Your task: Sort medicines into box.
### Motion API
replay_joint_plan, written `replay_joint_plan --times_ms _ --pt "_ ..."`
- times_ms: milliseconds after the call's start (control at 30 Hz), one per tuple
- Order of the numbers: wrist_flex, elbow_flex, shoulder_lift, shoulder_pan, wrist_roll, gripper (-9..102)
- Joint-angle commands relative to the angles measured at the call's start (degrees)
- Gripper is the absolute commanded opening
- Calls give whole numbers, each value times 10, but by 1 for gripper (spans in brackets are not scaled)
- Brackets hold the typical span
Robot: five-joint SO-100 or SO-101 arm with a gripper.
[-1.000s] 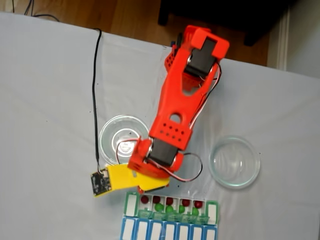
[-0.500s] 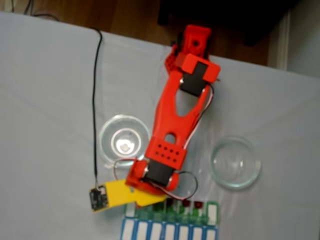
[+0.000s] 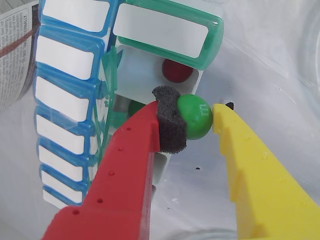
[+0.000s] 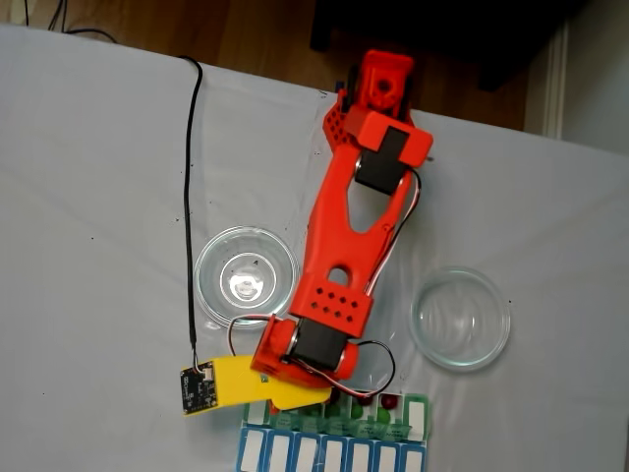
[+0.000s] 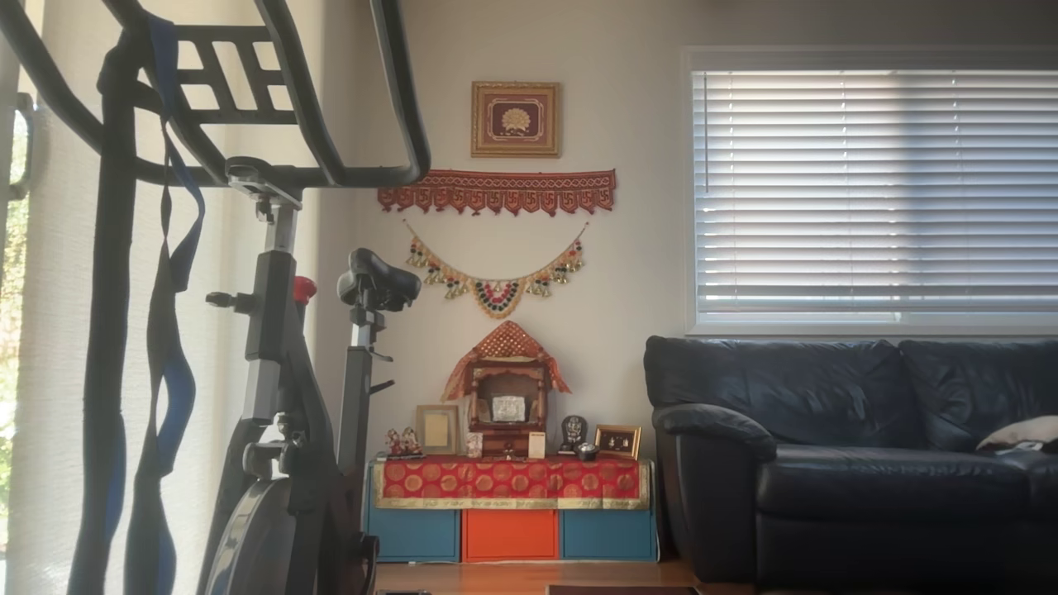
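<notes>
White cloth covers the desk (image 4: 88,197), and on it we see two clear glass dishes (image 4: 245,273) (image 4: 460,318) standing well apart, with our orange arm (image 4: 344,256) stretched down between them toward the pill box (image 4: 418,413) at the lower edge of the fixed view. The dishes look empty to us, which suggests most of the medicines have left them.

In the wrist view our fingers (image 3: 172,125) are closed to a narrow gap on one green pill (image 3: 195,116): the red finger's dark foam pad presses it from the left, and the yellow finger (image 3: 240,150) meets it on the right. We judge the foam is there to keep so small and round a thing from squirting out.

We hold the pill just in front of the box's row of white compartments (image 3: 140,70). A translucent green lid (image 3: 165,30) stands flipped up to leave the cell open, while the blue-lidded row (image 3: 65,95) stays shut. A dark red pill (image 3: 176,70) already lies in that open cell, and another green one (image 3: 136,107) shows in the next cell, partly hidden behind the red finger.

We reckon the step in hand is the drop: the pill sits by the cell mouth, so a slight opening should release it. The risk is a bounce off the cell wall.
</notes>
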Motion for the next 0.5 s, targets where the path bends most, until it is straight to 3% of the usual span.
replay_joint_plan --times_ms 0,467 --pt "-13 -51 25 -11 8 1" --pt "-13 -140 -45 -20 35 1"
